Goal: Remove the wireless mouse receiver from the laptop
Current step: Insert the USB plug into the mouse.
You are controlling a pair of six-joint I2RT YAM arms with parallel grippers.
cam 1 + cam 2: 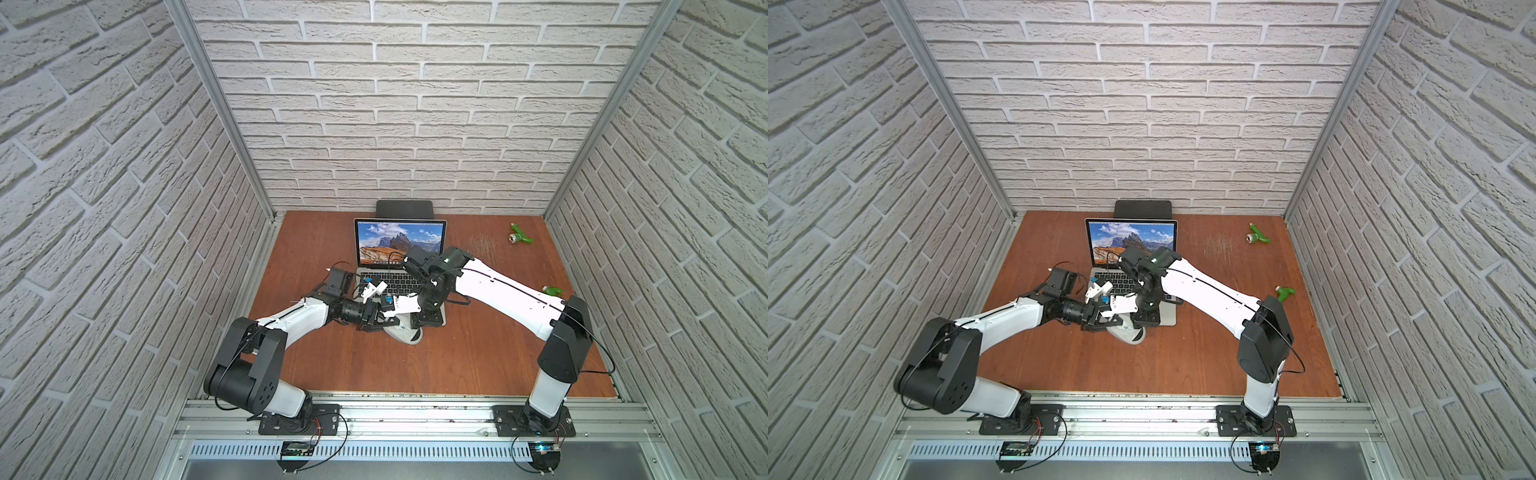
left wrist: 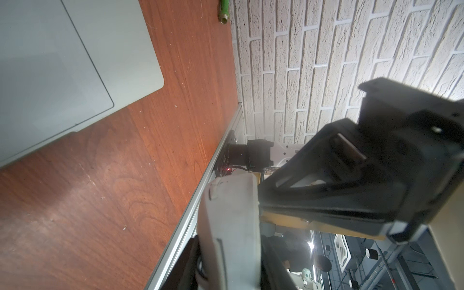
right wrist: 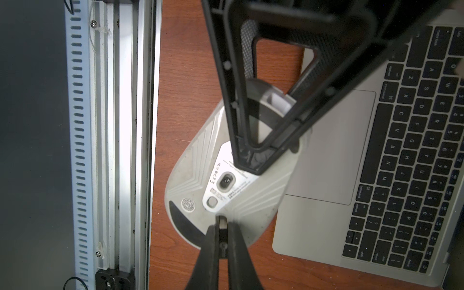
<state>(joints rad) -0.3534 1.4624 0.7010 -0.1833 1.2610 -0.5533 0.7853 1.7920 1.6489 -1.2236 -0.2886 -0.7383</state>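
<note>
The silver laptop (image 1: pixel 399 245) stands open in the middle of the table, its palm rest (image 3: pixel 326 226) beside the grippers. My left gripper (image 2: pixel 228 263) is shut on the light-grey mouse (image 3: pixel 226 180), holding it underside up just off the laptop's front corner. One of its black fingers (image 3: pixel 251 160) presses on the mouse's underside. My right gripper (image 3: pixel 222 227) is shut on the wireless mouse receiver (image 3: pixel 222 222), a tiny whitish stub pinched at its tips, right over the mouse's underside and apart from the laptop. In both top views the arms meet over the mouse (image 1: pixel 409 334).
A flat dark pad (image 1: pixel 405 208) lies behind the laptop against the back wall. Two green fittings (image 1: pixel 519 237) (image 1: pixel 552 291) rest on the right side of the wooden table. An aluminium rail (image 3: pixel 120 150) runs along the front edge. Brick walls close in three sides.
</note>
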